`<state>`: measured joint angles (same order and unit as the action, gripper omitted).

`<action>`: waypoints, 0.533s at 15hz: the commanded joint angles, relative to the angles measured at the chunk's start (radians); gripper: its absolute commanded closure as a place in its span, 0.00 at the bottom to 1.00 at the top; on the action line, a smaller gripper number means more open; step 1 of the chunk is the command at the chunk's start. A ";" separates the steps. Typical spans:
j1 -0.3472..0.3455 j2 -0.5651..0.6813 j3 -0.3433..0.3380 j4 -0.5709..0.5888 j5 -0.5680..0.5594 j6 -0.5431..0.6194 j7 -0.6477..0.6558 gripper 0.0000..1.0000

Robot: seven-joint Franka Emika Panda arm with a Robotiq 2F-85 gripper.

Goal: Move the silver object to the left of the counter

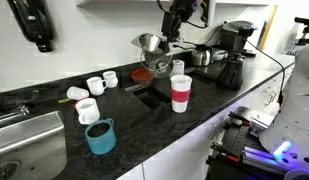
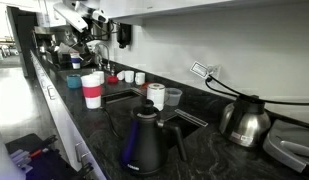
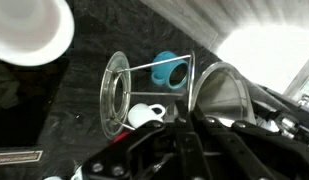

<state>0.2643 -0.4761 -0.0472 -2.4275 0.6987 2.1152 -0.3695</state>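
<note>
Since the silver cup (image 1: pixel 148 45) hangs tilted above the counter (image 1: pixel 144 125) w/ nothing under it, we judge the pick-up done and the carry as the step in hand. The gripper (image 1: pixel 167 38) sits right at the cup's rim and looks clamped on it. The fingers are dark and blurred in the wrist view, so we infer the pinch from the lift and can't see it directly. In an exterior view the cup is near the back of the counter, above a red disc (image 1: pixel 142 72), w/ the red-white cup (image 1: pixel 180 93) nearer the front edge. In the wrist view the cup's cone (image 3: pixel 226 95) fills the right side, a wire ring (image 3: pixel 116 90) beside it, and the blue mug (image 3: pixel 166 70) and a white cup (image 3: pixel 144 115) on the counter beyond. What's left, as we see it: the whole sideways travel, then lowering and release. We can't fix which end counts as left from these views. If it's the sink (image 1: pixel 24 140) end, the path runs over the white cups (image 1: pixel 96 85) and needs height to clear them. Approx. a third done, in our judgement.
</note>
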 commanded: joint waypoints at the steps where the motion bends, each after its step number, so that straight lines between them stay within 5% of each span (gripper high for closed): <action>1: 0.027 0.053 0.026 0.007 0.058 -0.065 -0.113 0.98; 8: 0.035 0.221 0.097 0.016 0.162 -0.083 -0.279 0.98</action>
<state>0.3115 -0.3106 0.0295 -2.4401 0.8121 2.0700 -0.5773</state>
